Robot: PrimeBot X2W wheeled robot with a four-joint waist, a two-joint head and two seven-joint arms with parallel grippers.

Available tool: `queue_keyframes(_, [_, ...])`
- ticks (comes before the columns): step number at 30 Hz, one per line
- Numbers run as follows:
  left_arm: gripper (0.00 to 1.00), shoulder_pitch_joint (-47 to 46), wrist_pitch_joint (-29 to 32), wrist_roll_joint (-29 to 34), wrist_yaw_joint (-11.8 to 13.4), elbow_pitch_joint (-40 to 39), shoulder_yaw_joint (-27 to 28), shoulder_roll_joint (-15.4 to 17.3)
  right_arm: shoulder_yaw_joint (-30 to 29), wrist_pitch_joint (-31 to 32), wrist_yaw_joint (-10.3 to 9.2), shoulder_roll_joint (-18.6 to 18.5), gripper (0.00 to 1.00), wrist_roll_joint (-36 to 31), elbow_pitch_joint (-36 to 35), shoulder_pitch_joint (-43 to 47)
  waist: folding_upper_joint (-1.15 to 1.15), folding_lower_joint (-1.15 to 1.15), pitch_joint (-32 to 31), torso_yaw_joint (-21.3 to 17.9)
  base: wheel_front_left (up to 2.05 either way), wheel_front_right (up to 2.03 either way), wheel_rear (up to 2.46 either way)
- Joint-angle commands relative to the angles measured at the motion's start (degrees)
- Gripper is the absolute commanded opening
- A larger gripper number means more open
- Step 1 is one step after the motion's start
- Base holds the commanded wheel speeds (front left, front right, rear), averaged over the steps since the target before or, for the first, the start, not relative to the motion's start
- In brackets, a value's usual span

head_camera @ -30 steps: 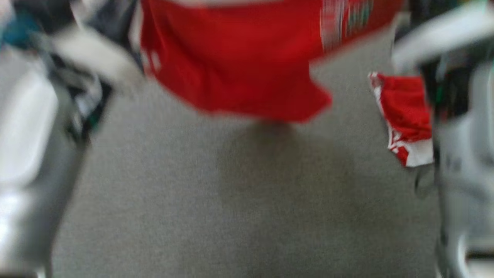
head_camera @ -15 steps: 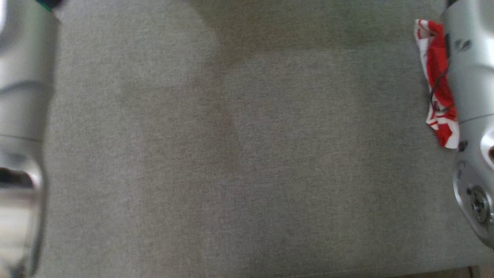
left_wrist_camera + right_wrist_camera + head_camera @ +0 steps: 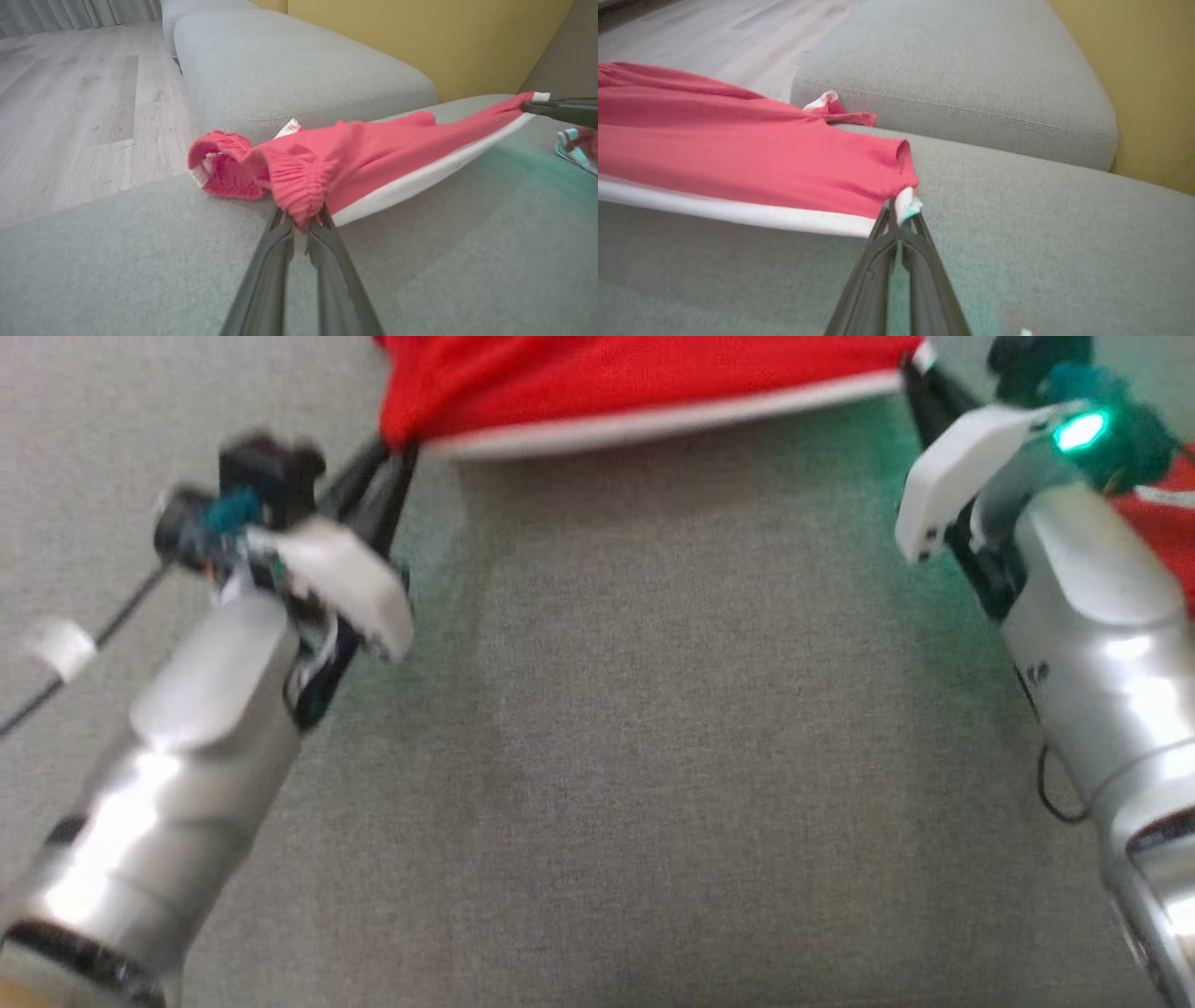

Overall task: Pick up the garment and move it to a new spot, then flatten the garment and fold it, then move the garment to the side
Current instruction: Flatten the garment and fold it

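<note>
Garment (image 3: 373, 158), red soft-knit shorts with a white hem band and a gathered elastic waist, is hanging stretched between both pincers, low over the far edge of the grey woven seat cushion (image 3: 653, 709). Its loose waistband bunch is lying on the cushion by the edge nearest the pale wood floor (image 3: 70, 116); whether the taut span is touching the cushion, cannot tell. Left gripper (image 3: 301, 224) is pinching the gathered elastic at one corner, jaws pressed nearly together on the cloth. Right gripper (image 3: 899, 215) is nipping the white-banded corner at the opposite end, jaws squeezed tight on it.

Judging by the sag and folds, the cloth is handling light, limp and stretchy, not slippery, nothing fragile; it is likely drooping wherever it is not being tensioned. Best holds are looking like the thick spots, the elastic waist and the doubled hem corners, since thin single-layer cloth could be slipping out of a narrow pinch. Step in hand is reading as laying out flat, ahead of folding.

Outward: a second grey cushion (image 3: 289, 70) is butting against the far edge, a mustard-yellow wall (image 3: 420, 37) is standing behind it, and another red-and-white cloth (image 3: 1162, 513) is lying at the cushion's right edge beside the right arm.
</note>
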Motion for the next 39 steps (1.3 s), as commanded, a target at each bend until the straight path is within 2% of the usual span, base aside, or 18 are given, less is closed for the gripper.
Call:
queue_keyframes(1, [0.00, -0.54, -0.51, -1.25, 0.12, -2.18, 0.35, 3.59, 2.50, 1.12, -0.05, -0.84, 0.00, 1.80, -1.97, 0.55, 0.00, 0.01, -2.29, 0.16, 0.00, 0.00, 0.00])
queue_keyframes(6, [0.00, 5.53, 0.11, -5.03, 0.12, -5.94, -5.15, 6.05, 12.42, 6.93, -0.05, -6.15, 0.00, 9.66, -6.64, 6.07, 0.00, 0.01, -6.60, 0.44, 0.00, 0.00, 0.00])
queue_keyframes(11, [0.00, 9.69, -0.62, -5.72, 0.12, -8.07, -8.03, 8.18, 20.80, 12.28, -0.05, -13.15, 0.00, 18.50, -13.88, 10.89, 0.00, 0.01, -10.47, 0.41, 0.00, 0.00, 0.00])
queue_keyframes(16, [0.00, 13.73, -0.04, -5.92, 0.35, -10.15, -9.78, 9.18, 26.28, 16.07, -0.05, -18.71, 0.00, 25.98, -20.08, 15.43, 0.00, 0.01, -14.61, 0.20, 0.00, 0.00, 0.00])
queue_keyframes(19, [0.00, 18.03, 0.40, -6.55, 1.96, -13.33, -10.48, 10.22, 28.35, 17.13, -0.05, -21.90, 0.00, 30.61, -23.83, 19.15, 0.00, 0.01, -18.62, -0.55, 0.00, 0.00, 0.00])
queue_keyframes(27, [0.00, 28.81, 1.98, -8.93, 8.27, -27.55, -10.89, 14.06, 27.37, 16.45, -0.05, -27.77, 0.00, 36.42, -32.51, 26.91, 0.00, 0.01, -23.34, -2.49, 0.00, 0.00, 0.00])
queue_keyframes(32, [0.00, 34.50, 4.70, -10.09, 12.71, -39.02, -11.65, 17.00, 23.55, 17.50, -0.05, -31.41, 0.00, 38.17, -38.24, 33.73, 0.00, 0.01, -23.92, -3.06, 0.00, 0.00, 0.00])
queue_keyframes(36, [0.00, 36.27, 6.64, -10.30, 15.29, -45.77, -11.88, 18.77, 19.45, 19.17, -0.05, -33.91, 0.00, 36.81, -42.81, 38.10, 0.00, 0.01, -23.49, -2.86, 0.00, 0.00, 0.00])
queue_keyframes(39, [0.00, 35.71, 7.24, -10.02, 16.56, -48.01, -11.20, 19.64, 15.21, 20.39, -0.05, -33.84, 0.00, 34.37, -45.24, 39.01, 0.00, 0.01, -22.79, -2.59, 0.00, 0.00, 0.00])
